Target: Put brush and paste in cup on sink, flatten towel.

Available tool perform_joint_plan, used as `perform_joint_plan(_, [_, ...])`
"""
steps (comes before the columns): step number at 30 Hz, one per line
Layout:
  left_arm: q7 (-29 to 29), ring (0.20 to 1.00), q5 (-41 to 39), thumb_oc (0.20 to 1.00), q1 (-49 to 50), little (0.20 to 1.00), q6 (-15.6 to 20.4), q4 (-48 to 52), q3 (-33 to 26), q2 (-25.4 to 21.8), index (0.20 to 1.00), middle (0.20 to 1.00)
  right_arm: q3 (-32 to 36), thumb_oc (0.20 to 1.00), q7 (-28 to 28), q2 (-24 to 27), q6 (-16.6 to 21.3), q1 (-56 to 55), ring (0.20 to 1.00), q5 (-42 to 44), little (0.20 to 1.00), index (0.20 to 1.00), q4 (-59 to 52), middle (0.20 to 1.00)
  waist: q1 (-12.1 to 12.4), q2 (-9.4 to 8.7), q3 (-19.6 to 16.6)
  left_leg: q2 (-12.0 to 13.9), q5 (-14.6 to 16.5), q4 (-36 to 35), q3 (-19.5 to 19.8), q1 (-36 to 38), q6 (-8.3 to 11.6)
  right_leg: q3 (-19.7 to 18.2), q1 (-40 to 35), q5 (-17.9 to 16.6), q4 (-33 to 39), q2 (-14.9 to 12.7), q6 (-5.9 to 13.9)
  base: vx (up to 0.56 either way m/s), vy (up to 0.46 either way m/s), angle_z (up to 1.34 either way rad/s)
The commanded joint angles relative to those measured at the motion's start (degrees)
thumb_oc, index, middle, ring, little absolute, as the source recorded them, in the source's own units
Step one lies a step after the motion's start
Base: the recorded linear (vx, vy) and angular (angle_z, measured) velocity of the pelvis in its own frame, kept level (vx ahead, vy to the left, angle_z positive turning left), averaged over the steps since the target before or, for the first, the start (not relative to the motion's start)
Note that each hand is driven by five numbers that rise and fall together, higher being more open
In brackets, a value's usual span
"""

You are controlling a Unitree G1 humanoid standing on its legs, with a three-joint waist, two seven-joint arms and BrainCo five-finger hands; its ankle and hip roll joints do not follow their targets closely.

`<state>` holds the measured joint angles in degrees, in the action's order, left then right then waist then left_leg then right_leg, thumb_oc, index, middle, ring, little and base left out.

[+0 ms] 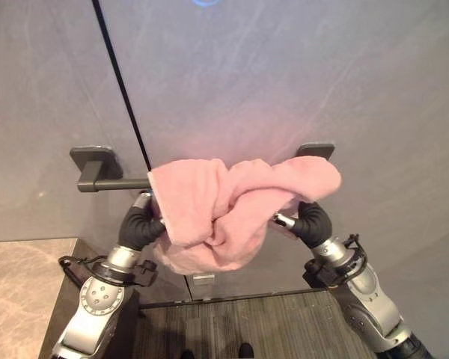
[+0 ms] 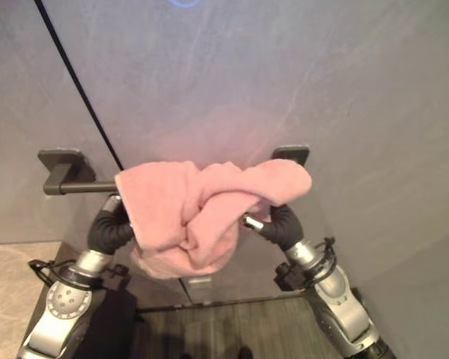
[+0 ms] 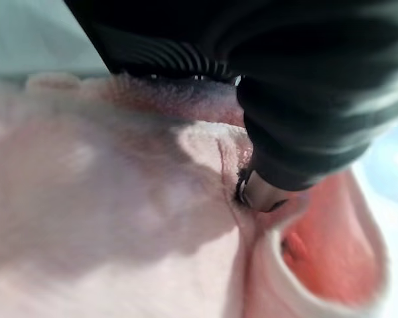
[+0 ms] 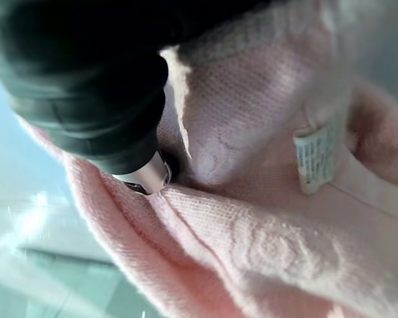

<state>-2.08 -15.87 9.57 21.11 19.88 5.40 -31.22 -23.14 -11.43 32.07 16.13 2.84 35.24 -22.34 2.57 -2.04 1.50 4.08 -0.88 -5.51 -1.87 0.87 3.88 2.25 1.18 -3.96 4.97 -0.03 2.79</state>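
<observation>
Two grey stone-look wall panels (image 1: 284,90) met at dark vertical seam (image 1: 123,90); striped dark floor mat (image 1: 247,325) below, beige tile (image 1: 22,277) at left. Dark towel bar (image 1: 108,182) ran across wall on two square mounts. Pink towel (image 1: 224,209) hung bunched and twisted over bar, covering most of it. Left hand (image 1: 141,224) at towel's left edge, right hand (image 1: 308,221) at right underside; fingers of both buried in cloth, grip unreadable. White label (image 4: 313,156) sewn on towel.
</observation>
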Motion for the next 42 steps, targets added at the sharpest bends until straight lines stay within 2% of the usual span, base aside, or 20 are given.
perform_joint_plan(1, [-1.6,0.200,-2.0,0.200,1.9,0.200,3.6,2.0,-3.5,-4.4,0.200,0.200,0.6,0.200,0.6,-1.9,3.3,6.4,0.200,2.0,0.200,0.200,-4.5,0.200,2.7,-2.52,-1.1,-0.1,-4.1,0.5,-0.8,-2.7,2.69,1.1,-2.2,-1.1,0.0,-4.4,5.24,-0.01,-0.010,0.16])
perform_joint_plan(2, [-1.3,0.200,-2.5,0.200,3.7,0.200,3.0,0.9,-4.5,-5.1,0.200,0.200,-0.3,0.200,1.4,-1.4,2.8,7.4,0.200,0.0,0.200,0.200,-3.4,0.200,3.7,-2.50,-0.6,-0.2,-4.3,0.5,-0.3,-2.9,2.58,1.6,-2.3,-1.1,0.0,-4.5,5.11,-0.01,-0.005,0.17])
perform_joint_plan(6, [-1.0,0.200,-2.7,0.200,5.1,0.200,2.3,-1.2,-4.8,-5.7,0.200,0.200,-1.0,0.200,2.2,-1.6,2.2,7.8,0.200,-1.7,0.200,0.200,-2.3,0.200,4.5,-2.41,-0.5,-0.3,-4.5,0.5,0.3,-3.0,2.44,2.2,-2.5,-0.9,0.0,-4.6,4.91,0.00,0.002,0.22])
perform_joint_plan(7, [-0.2,0.200,-4.1,0.200,4.5,0.200,0.3,-10.1,-0.7,-4.2,0.200,0.200,-3.9,0.200,0.9,-2.8,0.4,6.7,0.200,0.5,0.200,0.200,2.0,0.200,5.0,-2.43,-0.4,-0.4,-4.7,0.5,0.9,-2.9,2.35,3.0,-2.9,-0.7,0.0,-4.7,4.83,0.01,-0.009,0.13])
perform_joint_plan(9, [-0.2,0.200,-4.1,0.200,4.2,0.200,0.6,-10.5,-0.4,-4.1,0.200,0.200,-3.8,0.200,0.8,-2.8,0.5,6.8,0.200,0.5,0.200,0.200,2.2,0.200,5.0,-2.37,-0.4,-0.4,-4.7,0.5,1.0,-2.9,2.35,3.1,-3.0,-0.6,0.0,-4.7,4.84,0.00,-0.004,0.21])
perform_joint_plan(10, [-1.8,0.200,2.9,0.200,-0.1,0.200,-1.2,-22.1,5.9,-2.9,0.200,0.200,-5.9,0.200,2.3,-5.4,-0.5,5.6,0.200,-0.5,0.200,0.200,9.8,0.200,4.2,-2.19,-0.4,-0.4,-4.8,0.5,0.8,-2.7,2.27,3.0,-3.1,-0.7,0.0,-4.7,4.74,-0.01,0.001,0.12])
perform_joint_plan(11, [-1.9,0.200,3.1,0.200,-0.3,0.200,-1.1,-22.3,6.1,-2.8,0.200,0.200,-5.8,0.200,2.3,-5.4,-0.4,5.6,0.200,-0.6,0.200,0.200,9.9,0.200,4.3,-2.19,-0.4,-0.4,-4.8,0.5,0.8,-2.7,2.27,3.0,-3.2,-0.7,0.0,-4.7,4.74,-0.04,0.018,-0.03])
perform_joint_plan(12, [-1.2,0.200,2.6,0.200,-2.3,0.200,-2.0,-27.1,10.3,0.3,0.200,0.200,-6.2,0.200,3.7,-8.1,-0.8,3.2,0.200,-2.5,0.200,0.200,14.6,0.200,3.1,-1.86,-0.7,-0.3,-4.7,0.5,0.2,-2.5,2.13,2.6,-3.0,-0.9,0.0,-4.7,4.83,-0.02,0.022,-0.08])
perform_joint_plan(20, [-2.1,0.200,4.7,0.200,-5.2,0.200,-2.8,-33.5,14.8,3.5,0.200,0.200,-4.8,0.200,7.0,-11.5,-1.6,-0.5,0.200,-4.9,0.200,0.200,25.7,0.200,0.8,-1.45,-1.5,0.0,-4.2,0.5,-1.4,-1.6,1.88,1.1,-2.9,-1.3,0.0,-4.6,4.86,-0.01,0.010,-0.08])
perform_joint_plan(28, [-3.1,0.200,4.6,0.200,-6.1,0.200,-2.8,-34.3,15.6,4.2,0.200,0.200,-5.0,0.200,8.8,-12.4,-1.5,0.6,0.200,-6.0,0.200,0.200,28.0,0.200,0.5,-1.18,-1.8,-0.1,-4.1,0.5,-2.0,-1.2,1.74,0.4,-2.9,-1.3,0.0,-4.6,4.84,-0.01,0.006,-0.10])
perform_joint_plan(29, [-3.2,0.200,4.5,0.200,-6.1,0.200,-2.9,-33.2,15.4,3.8,0.200,0.200,-4.8,1.000,10.4,-12.5,-1.9,1.0,1.000,-7.9,1.000,1.000,28.4,1.000,0.5,-1.10,-1.8,-0.1,-4.1,0.5,-2.1,-1.2,1.75,0.4,-2.9,-1.3,0.0,-4.7,4.85,-0.02,0.002,-0.04])
perform_joint_plan(32, [-3.4,0.200,5.4,0.200,-5.1,0.200,-3.1,-30.0,14.1,2.3,0.200,0.200,-4.5,1.000,11.1,-11.9,-2.6,0.7,1.000,-10.3,1.000,1.000,27.0,1.000,0.8,-1.16,-1.8,0.0,-4.1,0.5,-1.9,-1.2,1.66,0.5,-2.9,-1.3,0.0,-4.7,4.85,0.00,0.000,0.00])
perform_joint_plan(33, [-3.7,0.416,5.8,0.416,-4.7,0.416,-3.3,-29.4,13.7,2.0,0.416,0.416,-4.3,1.000,11.3,-12.1,-2.7,0.4,1.000,-9.8,1.000,1.000,27.5,1.000,0.9,-1.19,-1.8,-0.1,-4.1,0.5,-1.9,-1.2,1.62,0.5,-2.9,-1.3,0.0,-4.7,4.85,0.00,0.000,0.00])
perform_joint_plan(34, [-3.9,1.000,6.4,1.000,-4.2,1.000,-3.6,-29.1,13.3,1.7,1.000,1.000,-3.8,1.000,11.5,-12.3,-2.8,-0.1,1.000,-9.1,1.000,1.000,28.1,1.000,1.0,-1.21,-1.7,-0.1,-4.1,0.5,-1.8,-1.2,1.58,0.7,-3.0,-1.2,0.0,-4.7,4.85,0.00,0.000,0.00])
perform_joint_plan(37, [-4.9,1.000,10.7,1.000,-2.7,1.000,-5.9,-31.1,12.2,1.8,1.000,1.000,-2.7,1.000,12.3,-12.4,-3.8,-1.6,1.000,-10.2,1.000,1.000,31.7,1.000,1.1,-1.23,-1.7,-0.2,-4.1,0.5,-1.7,-1.1,1.44,0.8,-3.1,-1.2,0.0,-4.7,4.83,0.00,0.000,0.00])
perform_joint_plan(40, [-2.0,1.000,7.9,1.000,-1.1,1.000,-11.3,-37.6,12.0,4.6,1.000,1.000,-0.5,1.000,12.8,-14.5,-7.6,-4.0,1.000,-7.0,1.000,1.000,42.0,1.000,0.6,-1.03,-1.7,-0.2,-4.3,0.5,-2.1,-1.1,1.26,0.6,-2.9,-1.5,0.0,-4.7,4.77,-0.03,0.007,0.01])
perform_joint_plan(41, [-2.0,1.000,7.9,1.000,-1.1,1.000,-11.3,-37.6,12.0,4.6,1.000,1.000,-0.5,1.000,12.8,-14.5,-7.6,-4.0,1.000,-7.0,1.000,1.000,42.0,1.000,0.6,-1.03,-1.7,-0.2,-4.3,0.5,-2.1,-1.1,1.26,0.6,-2.9,-1.5,0.0,-4.7,4.77,0.00,0.000,0.00])
perform_joint_plan(42, [-0.3,1.000,9.2,1.000,-1.7,1.000,-15.1,-42.4,12.7,5.9,1.000,1.000,1.4,1.000,12.2,-17.8,-10.2,-4.4,1.000,2.5,1.000,1.000,52.3,1.000,0.2,-0.91,-1.8,-0.1,-4.3,0.5,-2.4,-1.1,1.23,0.4,-2.7,-1.6,0.0,-4.6,4.68,0.00,0.000,0.00])
